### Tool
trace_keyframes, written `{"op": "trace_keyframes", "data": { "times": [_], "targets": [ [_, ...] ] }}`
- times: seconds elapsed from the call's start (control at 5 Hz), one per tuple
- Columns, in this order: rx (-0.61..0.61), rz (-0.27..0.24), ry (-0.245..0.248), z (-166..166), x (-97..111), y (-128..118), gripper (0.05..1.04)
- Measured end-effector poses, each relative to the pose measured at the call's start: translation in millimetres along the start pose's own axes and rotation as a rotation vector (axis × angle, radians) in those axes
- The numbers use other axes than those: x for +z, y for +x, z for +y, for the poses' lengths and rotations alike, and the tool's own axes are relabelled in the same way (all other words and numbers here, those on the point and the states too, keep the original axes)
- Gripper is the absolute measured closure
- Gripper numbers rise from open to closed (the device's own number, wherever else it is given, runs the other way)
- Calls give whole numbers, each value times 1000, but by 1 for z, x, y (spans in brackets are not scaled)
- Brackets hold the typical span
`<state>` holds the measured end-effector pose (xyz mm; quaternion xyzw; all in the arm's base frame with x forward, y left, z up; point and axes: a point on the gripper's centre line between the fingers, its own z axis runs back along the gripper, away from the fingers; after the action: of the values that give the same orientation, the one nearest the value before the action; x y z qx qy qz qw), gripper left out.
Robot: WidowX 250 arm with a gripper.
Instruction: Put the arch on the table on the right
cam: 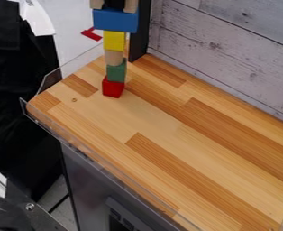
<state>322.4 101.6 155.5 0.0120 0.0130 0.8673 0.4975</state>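
A tower of blocks stands near the left end of the wooden table (162, 135). From the bottom up it has a red block (112, 88), a green block (116, 72), a tan block (114, 57), a yellow block (114, 40) and a wide blue block (116, 20). Two tan parts, a left one (97, 3) and a right one (130, 6), rest on the blue block at the view's top edge. Dark material lies between them. Whether they are the legs of one arch I cannot tell, as their tops are cut off.
A black upright post (140, 36) rises just right of the tower. Grey wood-patterned panelling (228, 49) runs along the back right. A clear rim (102, 164) borders the table's front left edge. A small red piece (91, 34) lies beyond the table, left of the tower.
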Motion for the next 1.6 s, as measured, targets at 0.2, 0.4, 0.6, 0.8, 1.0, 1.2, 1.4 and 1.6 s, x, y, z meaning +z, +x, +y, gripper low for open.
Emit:
{"op": "trace_keyframes", "data": {
  "times": [0.2, 0.4, 0.6, 0.8, 1.0, 1.2, 1.4, 1.6],
  "targets": [
    [3, 1, 5, 0, 0, 1, 498],
    [8, -3, 20, 3, 0, 2, 498],
    [4, -11, -6, 4, 10, 2, 498],
    [-21, -9, -58, 10, 27, -6, 498],
    [-73, -16, -55, 17, 25, -21, 498],
    [-171, -16, -31, 32, 7, -50, 498],
    [-277, 3, -15, 52, -21, -78, 498],
    [-404, 19, 21, 74, -56, -111, 498]
  ]
}}
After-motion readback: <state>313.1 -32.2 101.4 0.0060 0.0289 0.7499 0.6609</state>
